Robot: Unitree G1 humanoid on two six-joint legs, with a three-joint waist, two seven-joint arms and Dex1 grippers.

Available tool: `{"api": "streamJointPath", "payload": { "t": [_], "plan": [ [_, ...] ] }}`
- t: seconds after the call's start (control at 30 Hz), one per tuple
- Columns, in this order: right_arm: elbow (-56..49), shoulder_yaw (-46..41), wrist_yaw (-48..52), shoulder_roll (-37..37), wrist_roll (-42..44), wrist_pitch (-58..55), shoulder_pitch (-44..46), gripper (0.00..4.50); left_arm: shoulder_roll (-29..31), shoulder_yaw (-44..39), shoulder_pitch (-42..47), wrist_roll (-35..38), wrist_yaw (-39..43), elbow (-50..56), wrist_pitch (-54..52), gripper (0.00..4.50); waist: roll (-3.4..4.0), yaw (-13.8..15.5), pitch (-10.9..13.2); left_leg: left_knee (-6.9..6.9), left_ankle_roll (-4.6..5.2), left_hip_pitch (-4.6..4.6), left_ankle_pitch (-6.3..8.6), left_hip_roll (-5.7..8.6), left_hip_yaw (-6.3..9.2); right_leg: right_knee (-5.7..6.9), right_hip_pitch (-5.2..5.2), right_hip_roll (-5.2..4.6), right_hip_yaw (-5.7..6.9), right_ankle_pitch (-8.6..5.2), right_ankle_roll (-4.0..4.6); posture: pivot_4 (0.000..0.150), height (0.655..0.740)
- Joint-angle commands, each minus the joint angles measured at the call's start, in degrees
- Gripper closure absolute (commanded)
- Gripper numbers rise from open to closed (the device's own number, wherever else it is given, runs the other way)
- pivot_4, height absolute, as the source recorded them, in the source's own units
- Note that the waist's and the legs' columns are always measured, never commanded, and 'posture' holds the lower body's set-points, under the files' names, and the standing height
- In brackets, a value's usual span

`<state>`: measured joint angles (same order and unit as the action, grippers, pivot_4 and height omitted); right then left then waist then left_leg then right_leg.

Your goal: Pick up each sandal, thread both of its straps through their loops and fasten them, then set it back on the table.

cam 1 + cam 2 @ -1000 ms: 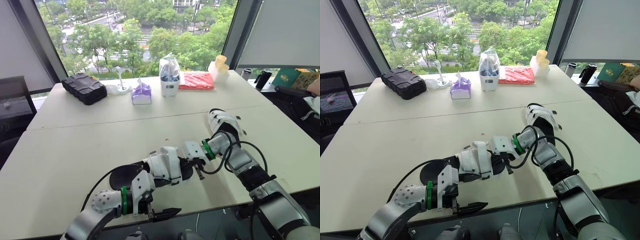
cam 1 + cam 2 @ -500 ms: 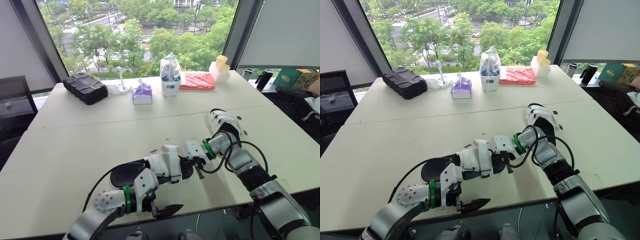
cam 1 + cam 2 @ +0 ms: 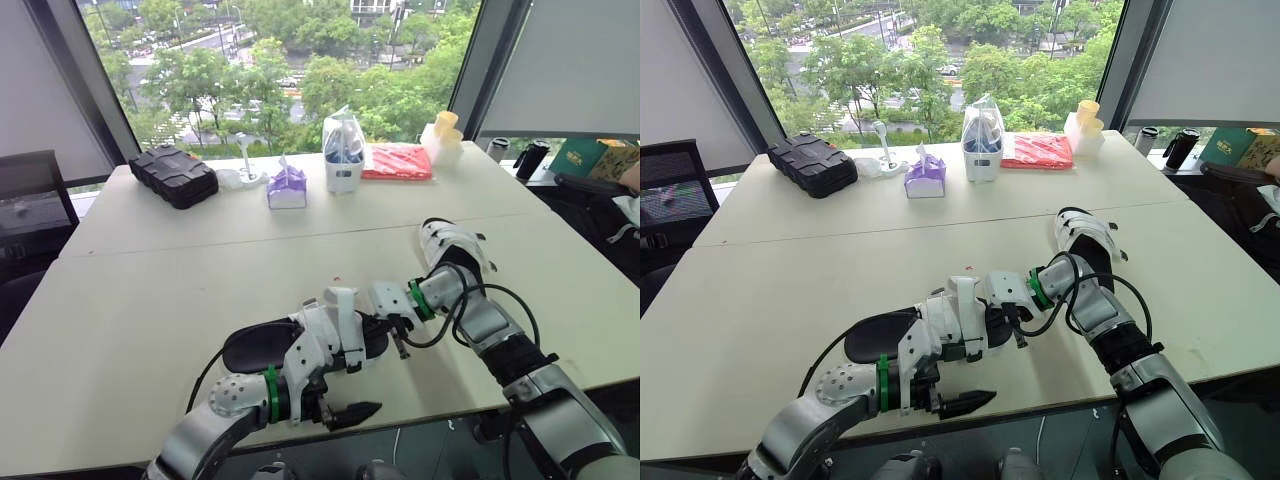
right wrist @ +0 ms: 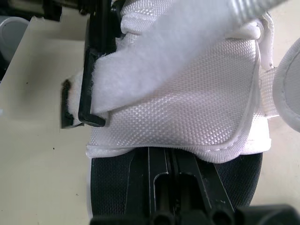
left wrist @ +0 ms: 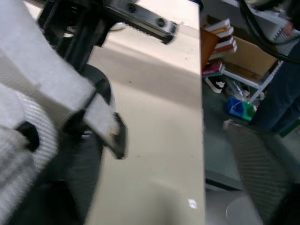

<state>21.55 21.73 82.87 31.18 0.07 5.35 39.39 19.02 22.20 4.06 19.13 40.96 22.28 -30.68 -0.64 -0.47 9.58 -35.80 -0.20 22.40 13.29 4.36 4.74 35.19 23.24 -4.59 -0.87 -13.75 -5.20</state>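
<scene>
Pale table (image 3: 150, 290) by the window: right gripper (image 3: 393, 328) clamps the sandal (image 3: 262, 345) at its toe, lower centre. Left gripper (image 3: 352, 411) hovers just below it, open and empty. Second sandal (image 3: 448, 243) lies centre-right.

Head stereo pair: high, facing forward and down across worktop (image 3: 150, 290); both eyes share the whole scene. Left wrist camera: low, close over the worktop's near edge. Right wrist camera: pressed close to sandal (image 4: 187, 108), shared with head pair.
</scene>
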Motion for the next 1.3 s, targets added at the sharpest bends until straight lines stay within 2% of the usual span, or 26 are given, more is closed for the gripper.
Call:
{"api": "streamJointPath", "payload": {
  "t": [0.03, 0.17, 0.2, 0.3, 0.5, 0.7, 0.87, 0.97, 1.1, 1.17, 1.3],
  "plan": [
    [-1.02, 1.96, 0.82, 0.29, -1.24, -0.01, -1.46, 4.50, -0.53, -1.87, 1.15, -0.84, -2.45, -1.65, -0.40, 2.39, 0.00, -0.03, 0.00, 0.00, 0.01, 0.00, -0.01, 0.00, 0.00, 0.00, 0.00, 0.00, 0.00, 0.00, 0.00, 0.150, 0.7400],
    [-1.15, 1.98, 0.77, 0.46, -1.25, 0.00, -1.37, 4.50, -0.60, -2.09, 1.12, -0.88, -3.45, -2.29, -0.80, 4.32, 0.00, -0.04, 0.00, 0.10, 0.04, 0.00, -0.02, 0.00, 0.00, -0.01, 0.07, 0.00, 0.02, 0.00, -0.03, 0.150, 0.7400],
    [-1.04, 1.98, 0.74, 0.47, -1.29, 0.07, -1.28, 4.50, -0.57, -2.09, 1.02, -0.62, -3.48, -2.23, -1.12, 4.48, 0.00, -0.02, 0.00, 0.13, 0.04, 0.01, -0.02, 0.00, 0.00, -0.01, 0.10, 0.00, 0.02, 0.00, -0.03, 0.150, 0.7400],
    [-1.06, 2.00, 0.64, 0.39, -1.34, 0.07, -1.17, 4.50, 0.68, -1.37, 0.67, 0.12, -1.94, -1.36, -2.20, 4.48, 0.00, -0.05, 0.00, 0.13, 0.04, 0.02, -0.02, 0.00, -0.01, -0.01, 0.10, 0.00, 0.02, 0.00, -0.03, 0.150, 0.7400],
    [-1.10, 1.74, -0.27, 0.30, -1.32, 0.00, -1.42, 4.50, 9.08, 5.03, 0.65, 0.61, 8.41, 3.35, -2.26, 4.48, 0.01, -0.23, 0.00, 0.27, 0.04, 0.02, -0.02, 0.00, -0.01, -0.03, 0.15, 0.01, 0.02, -0.01, -0.02, 0.150, 0.7400],
    [-2.57, 1.62, -0.57, 0.58, -1.26, -0.48, -1.66, 4.50, 16.28, 15.08, 4.86, -13.53, 15.88, -0.36, 13.79, 4.48, 0.03, -0.09, -0.01, 0.32, 0.03, 0.01, -0.02, 0.00, -0.04, -0.09, 0.15, -0.03, 0.00, -0.03, 0.02, 0.150, 0.7400],
    [-2.72, 1.27, -0.36, 1.11, -1.17, -0.91, -1.27, 4.50, 15.67, 17.96, 5.29, -17.61, 18.45, -2.47, 21.19, 4.48, 0.02, 0.08, -0.02, 0.41, 0.06, 0.02, 0.00, 0.01, -0.05, -0.26, 0.11, -0.10, -0.01, -0.03, 0.03, 0.150, 0.7400],
    [-3.42, 1.29, 0.38, 1.73, -0.89, -1.01, -1.59, 4.50, 14.13, 19.53, 5.90, -22.71, 17.16, -5.87, 27.41, 4.48, 0.05, 0.77, -0.04, 0.45, 0.07, 0.02, 0.00, 0.01, -0.05, -0.27, 0.12, -0.12, 0.00, -0.03, 0.03, 0.150, 0.7400],
    [-3.83, 1.24, 0.40, 1.90, -0.79, -1.76, -1.70, 4.50, 8.23, 20.04, 8.14, -29.09, 11.47, -13.09, 34.18, 4.48, 0.10, 2.02, -0.10, 0.39, 0.08, 0.01, -0.01, 0.04, -0.08, -0.36, -0.02, -0.21, 0.02, -0.03, 0.03, 0.150, 0.7400],
    [-4.88, 1.29, 0.51, 1.91, -0.56, -2.88, -1.90, 4.50, 6.75, 20.11, 8.90, -30.09, 11.23, -14.91, 35.36, 4.48, 0.14, 2.78, -0.11, 0.23, 0.04, 0.01, 0.02, 0.04, -0.12, -0.42, -0.14, -0.25, 0.03, -0.02, 0.04, 0.150, 0.7400],
    [-6.94, 1.34, 0.15, 1.78, -0.44, -4.92, -2.78, 4.50, 7.69, 19.08, 8.40, -30.48, 12.50, -15.64, 37.19, 4.48, 0.14, 2.61, -0.14, 0.09, 0.11, 0.01, 0.05, -0.08, -0.31, -0.71, -0.56, -0.45, 0.18, -0.03, 0.03, 0.150, 0.7400]
  ]
}}
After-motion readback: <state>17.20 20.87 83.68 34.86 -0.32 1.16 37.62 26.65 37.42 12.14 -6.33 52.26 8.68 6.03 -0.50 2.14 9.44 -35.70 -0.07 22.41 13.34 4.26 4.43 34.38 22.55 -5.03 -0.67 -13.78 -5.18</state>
